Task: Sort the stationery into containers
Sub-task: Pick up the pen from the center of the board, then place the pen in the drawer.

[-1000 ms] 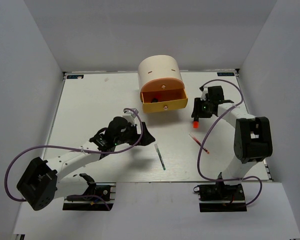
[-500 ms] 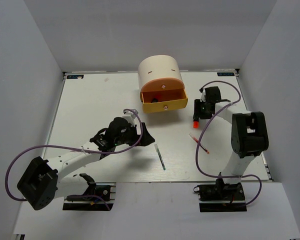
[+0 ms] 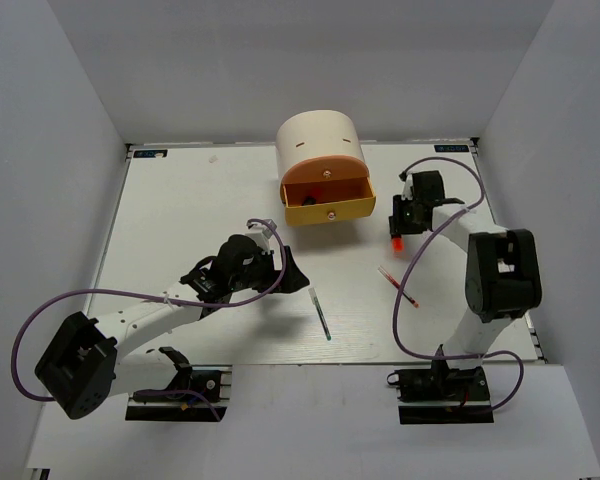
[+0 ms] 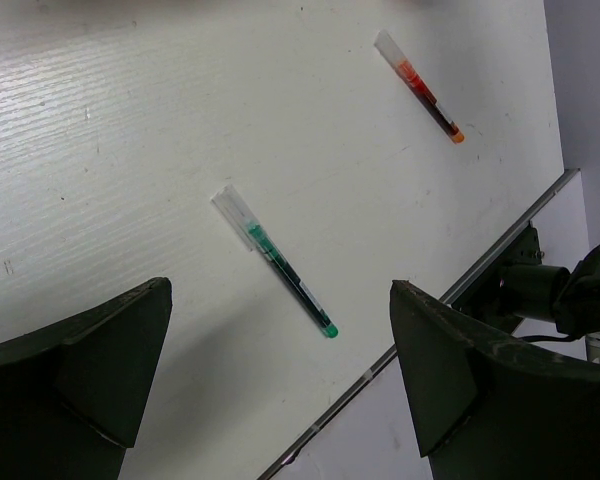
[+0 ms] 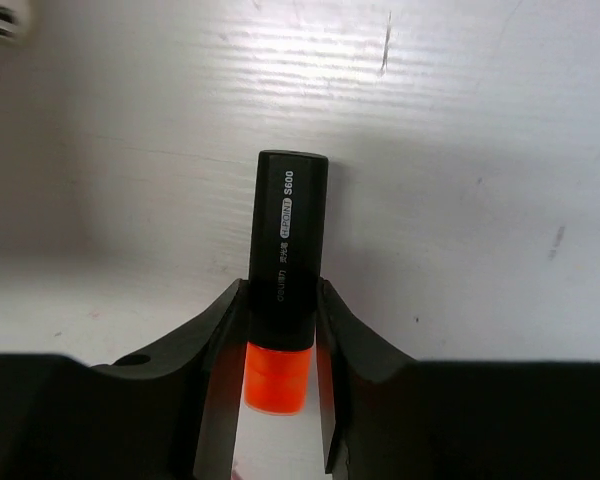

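Right arm's elbow shifted slightly since 0.5 s ago. The right gripper (image 5: 280,330), mid-right in the top view, is clamped on the orange-ended marker (image 5: 286,235), right of the cabinet (image 3: 320,140). The left gripper (image 4: 280,385) is spread wide over the thin dark pen (image 4: 276,262).

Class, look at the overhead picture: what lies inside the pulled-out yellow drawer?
One small dark item shows near the left of the yellow drawer; it is too small to identify. The drawer's back part is hidden under the cabinet, so anything there cannot be seen.

This is looking like a robotics lab cell: plain pale walls (image 3: 280,60) are boxing in a white worktop (image 3: 180,210), with two bolted-down arms (image 3: 150,315) trailing purple cables (image 3: 396,320).
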Robot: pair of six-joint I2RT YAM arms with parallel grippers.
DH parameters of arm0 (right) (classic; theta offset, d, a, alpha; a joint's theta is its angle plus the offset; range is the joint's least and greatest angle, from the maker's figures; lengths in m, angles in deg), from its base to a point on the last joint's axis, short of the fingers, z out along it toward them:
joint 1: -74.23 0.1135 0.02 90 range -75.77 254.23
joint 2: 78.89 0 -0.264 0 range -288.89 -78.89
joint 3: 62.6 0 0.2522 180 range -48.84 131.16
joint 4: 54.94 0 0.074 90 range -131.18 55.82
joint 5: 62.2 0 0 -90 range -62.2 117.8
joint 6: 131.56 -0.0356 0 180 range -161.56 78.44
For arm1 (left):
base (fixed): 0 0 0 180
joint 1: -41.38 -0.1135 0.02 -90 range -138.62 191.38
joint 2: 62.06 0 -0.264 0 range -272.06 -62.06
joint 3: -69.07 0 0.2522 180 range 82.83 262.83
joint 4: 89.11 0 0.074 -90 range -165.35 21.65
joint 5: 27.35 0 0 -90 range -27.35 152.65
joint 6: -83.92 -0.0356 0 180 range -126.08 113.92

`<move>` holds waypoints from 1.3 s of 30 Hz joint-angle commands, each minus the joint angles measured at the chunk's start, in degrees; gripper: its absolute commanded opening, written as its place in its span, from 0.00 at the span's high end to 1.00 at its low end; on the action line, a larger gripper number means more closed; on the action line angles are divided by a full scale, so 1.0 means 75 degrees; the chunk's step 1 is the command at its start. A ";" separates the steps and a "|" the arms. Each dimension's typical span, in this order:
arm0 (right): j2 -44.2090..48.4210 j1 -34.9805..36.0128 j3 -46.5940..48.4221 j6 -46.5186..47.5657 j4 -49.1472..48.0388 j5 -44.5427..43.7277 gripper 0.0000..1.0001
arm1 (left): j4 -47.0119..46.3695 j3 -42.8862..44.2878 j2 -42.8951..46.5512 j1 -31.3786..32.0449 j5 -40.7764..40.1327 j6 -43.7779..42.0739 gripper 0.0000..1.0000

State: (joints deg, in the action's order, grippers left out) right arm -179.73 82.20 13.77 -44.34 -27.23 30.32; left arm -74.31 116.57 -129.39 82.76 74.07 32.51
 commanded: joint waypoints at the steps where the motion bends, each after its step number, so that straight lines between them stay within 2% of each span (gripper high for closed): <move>1: 0.1453 -0.0136 0.0031 0.0101 -0.0769 0.0611 0.81 | -0.0080 0.0073 0.0106 0.0025 -0.0034 -0.0036 0.00; 3: 0.2215 -0.0125 -0.0086 0.0300 -0.1469 0.1115 0.81 | -0.0150 0.0002 0.0106 0.0025 -0.0034 -0.0036 0.00; 6: 0.2906 -0.0090 -0.0227 0.1351 -0.2092 0.2272 0.83 | -0.0291 0.0002 0.0106 0.0025 0.0036 -0.0036 0.00; 11: 0.3284 -0.0043 -0.0320 0.4010 -0.2025 0.5212 0.86 | -0.0361 0.0002 0.0036 0.0025 0.0118 -0.0106 0.00; 13: 0.3215 -0.0019 -0.0286 0.4588 -0.1872 0.5987 0.86 | -0.0361 -0.0068 0.0036 0.0025 0.0118 -0.0106 0.00; 14: 0.3156 0.0062 -0.0227 0.5275 -0.1872 0.6328 0.84 | -0.0361 -0.0068 0.0106 0.0025 0.0118 -0.0106 0.00; 15: 0.3144 0.0144 -0.0204 0.5421 -0.1872 0.6401 0.81 | -0.0361 -0.0068 0.0106 0.0025 0.0118 -0.0106 0.00; 18: 0.2887 0.0343 0.0066 0.6147 -0.1872 0.6460 0.79 | -0.0361 -0.0150 0.0269 0.0025 0.0118 -0.0106 0.00; 26: 0.2044 0.0707 0.0851 0.8044 -0.1873 0.6507 0.80 | -0.0361 -0.0303 0.0411 0.0025 0.0048 -0.0106 0.00; 30: 0.1692 0.0871 0.1097 0.8398 -0.1591 0.6425 0.78 | -0.0361 -0.0303 0.0411 0.0025 -0.0023 -0.0106 0.00; 34: 0.1551 0.1024 0.0969 0.8644 -0.1556 0.6250 0.60 | -0.0291 -0.0303 0.0411 0.0025 -0.0023 -0.0106 0.00; 35: 0.1527 0.1024 0.0969 0.8645 -0.1556 0.6261 0.50 | -0.0291 -0.0303 0.0411 0.0025 -0.0023 -0.0106 0.00; 36: 0.1515 0.1058 0.0934 0.8645 -0.1533 0.6249 0.45 | -0.0291 -0.0303 0.0411 0.0025 -0.0023 -0.0106 0.00; 38: 0.1609 0.1070 0.0887 0.8563 -0.1521 0.6273 0.37 | -0.0291 -0.0303 0.0481 0.0025 -0.0023 -0.0106 0.00; 39: 0.1713 0.1059 0.0840 0.8517 -0.1753 0.6296 0.37 | -0.0291 -0.0303 0.0481 0.0025 -0.0023 -0.0106 0.00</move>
State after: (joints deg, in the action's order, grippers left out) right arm -168.30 90.03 19.72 18.50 -38.24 76.70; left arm -76.24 114.56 -128.13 82.76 74.13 32.29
